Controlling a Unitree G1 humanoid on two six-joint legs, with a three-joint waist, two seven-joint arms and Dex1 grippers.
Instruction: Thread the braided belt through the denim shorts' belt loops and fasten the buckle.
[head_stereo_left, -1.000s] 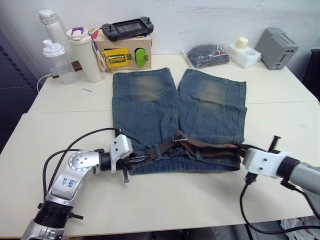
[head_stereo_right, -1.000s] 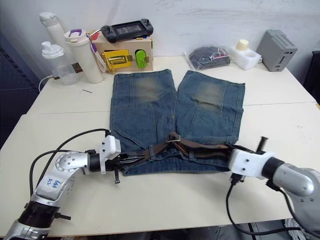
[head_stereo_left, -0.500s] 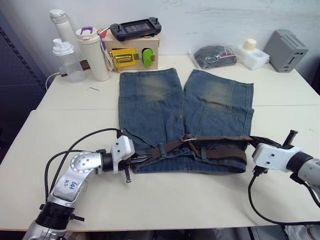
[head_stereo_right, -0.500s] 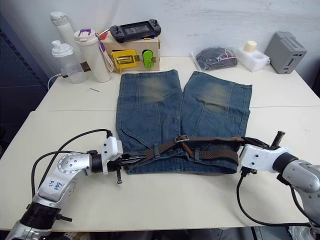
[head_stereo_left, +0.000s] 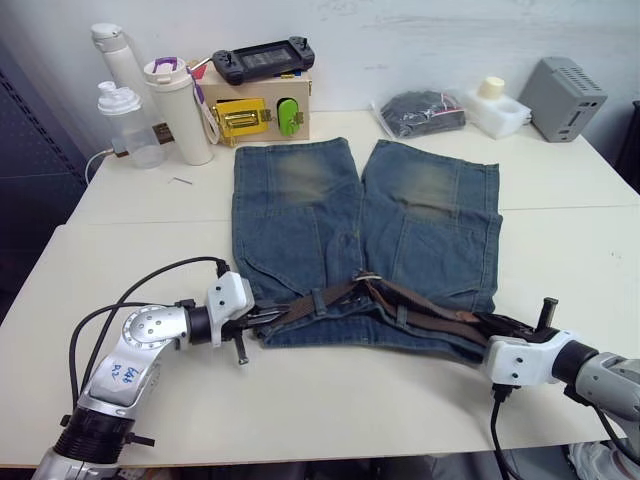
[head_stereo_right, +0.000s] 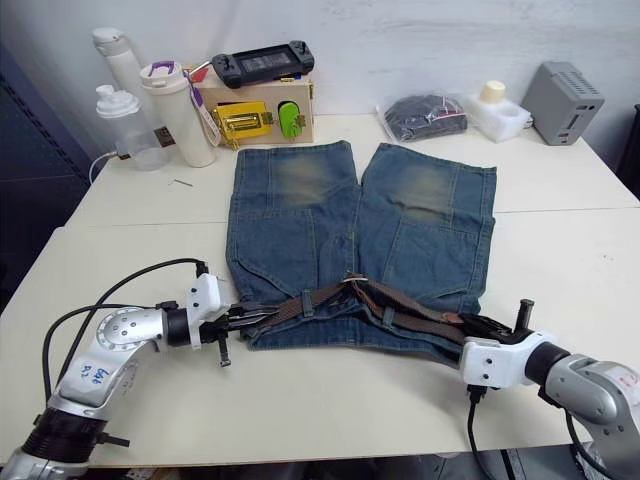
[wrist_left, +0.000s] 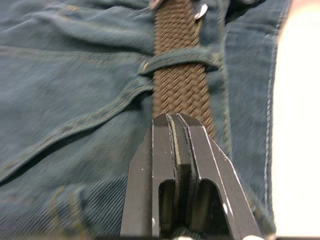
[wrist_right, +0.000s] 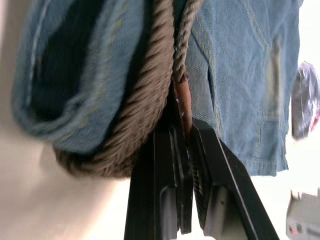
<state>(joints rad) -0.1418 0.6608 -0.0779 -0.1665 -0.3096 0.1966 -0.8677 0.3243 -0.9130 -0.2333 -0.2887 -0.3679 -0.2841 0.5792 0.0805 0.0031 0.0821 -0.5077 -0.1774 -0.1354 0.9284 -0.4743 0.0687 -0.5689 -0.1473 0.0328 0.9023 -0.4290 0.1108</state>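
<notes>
The denim shorts (head_stereo_left: 330, 220) lie flat on the white table (head_stereo_left: 560, 250), waistband toward me. The braided belt (head_stereo_left: 425, 311) runs along that waistband and passes under a belt loop (wrist_left: 180, 57). Its silver buckle (head_stereo_left: 368, 278) sits near the waistband's middle. My left gripper (head_stereo_left: 278, 314) is at the waistband's left end, shut on the belt's strap. My right gripper (head_stereo_left: 481, 322) is at the right end, shut on the belt's brown end (wrist_right: 182, 107), with the waistband's corner bunched beside it. The belt slopes down from the buckle toward the right gripper.
At the back left stand a white tumbler (head_stereo_left: 178, 110) and two bottles (head_stereo_left: 122, 125). Beside them is a wooden box (head_stereo_left: 258, 112) with a game console (head_stereo_left: 255, 58) on top. A black bundle in plastic (head_stereo_left: 420, 110) and a grey box (head_stereo_left: 565, 98) sit at the back right.
My right gripper has lowered the belt's right end, so the strap now slants more steeply. The left gripper has kept its hold. The camera has shifted slightly.
</notes>
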